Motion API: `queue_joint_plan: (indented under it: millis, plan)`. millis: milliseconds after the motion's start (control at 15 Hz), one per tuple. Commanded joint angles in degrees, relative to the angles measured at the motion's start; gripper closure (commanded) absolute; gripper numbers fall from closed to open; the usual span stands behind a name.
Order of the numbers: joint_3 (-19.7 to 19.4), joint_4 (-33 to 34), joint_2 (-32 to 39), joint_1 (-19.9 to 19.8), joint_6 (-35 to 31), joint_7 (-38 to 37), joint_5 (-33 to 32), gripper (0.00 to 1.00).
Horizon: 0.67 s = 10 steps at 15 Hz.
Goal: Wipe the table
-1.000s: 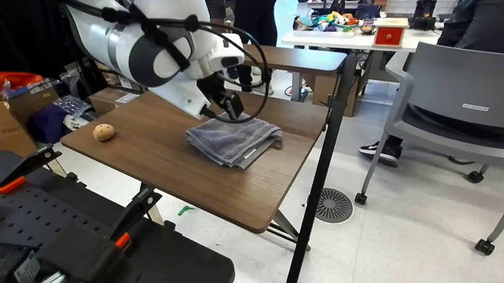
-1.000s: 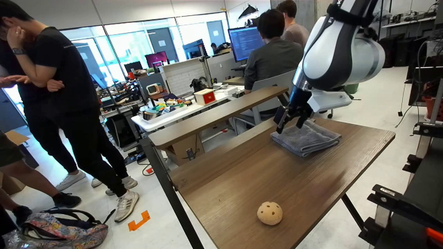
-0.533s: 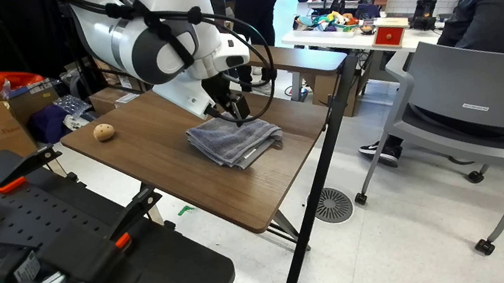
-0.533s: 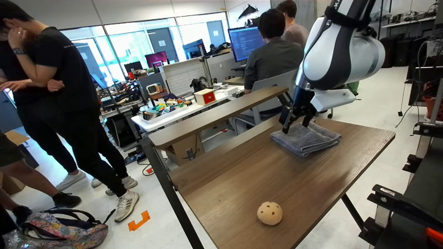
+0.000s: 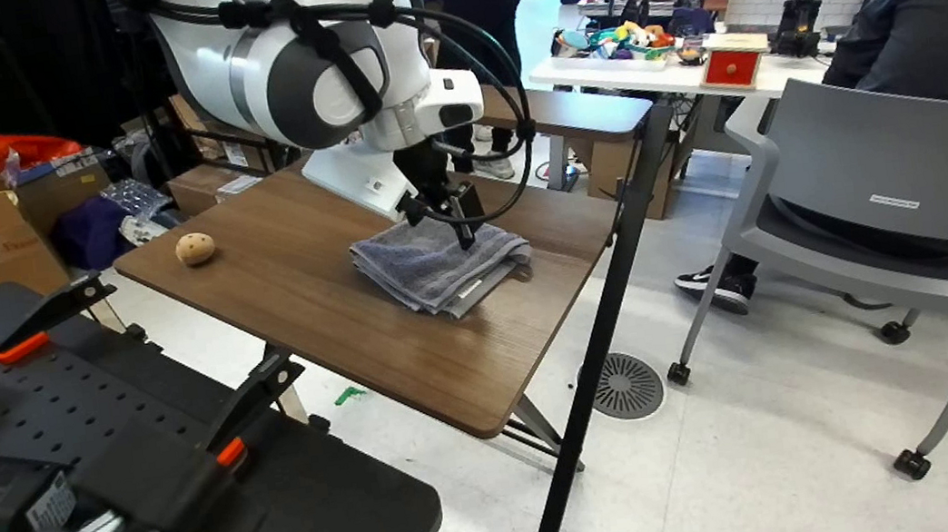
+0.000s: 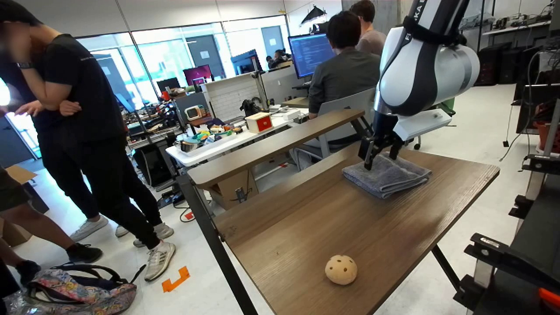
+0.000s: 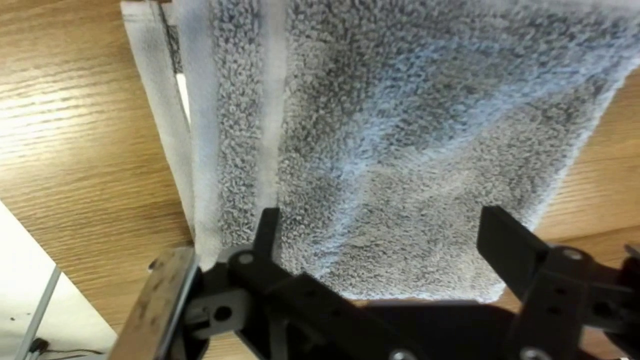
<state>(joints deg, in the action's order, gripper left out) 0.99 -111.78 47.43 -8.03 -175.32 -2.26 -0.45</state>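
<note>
Beneath the white robot arm point(image 5: 292, 98), near a grey chair point(image 5: 909, 158), stands the brown bench point(image 5: 299, 261), bearing a folded grey towel point(image 6: 389, 181) and, well apart from it, a tan, dark-spotted ball point(image 6: 341, 270). Over the towel, the hand point(image 7: 380, 215) is spread wide, its two tips pointing down; I cannot tell whether they touch it.

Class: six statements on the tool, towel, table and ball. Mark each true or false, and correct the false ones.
1. The folded gray towel lies on the brown wood-grain table. True.
2. The tool is over the towel. True.
3. The tool is shut. False: it is open.
4. The towel hangs off the table's edge. False: it lies wholly on top.
5. A spotted beige ball sits on the table. True.
6. The ball touches the towel. False: they are apart.
</note>
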Motion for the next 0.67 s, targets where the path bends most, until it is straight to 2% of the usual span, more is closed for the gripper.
queue_joint_plan:
  millis: [0,400,600]
  plan:
    - [-1.2,0.5,0.9,1.2,-0.6,0.2,1.1,0.0]
    - [-7.2,2.8,6.8,6.2,0.0,-2.4,1.1,0.0]
    - [-6.6,7.8,10.8,5.8,-2.9,-6.1,3.7,0.0]
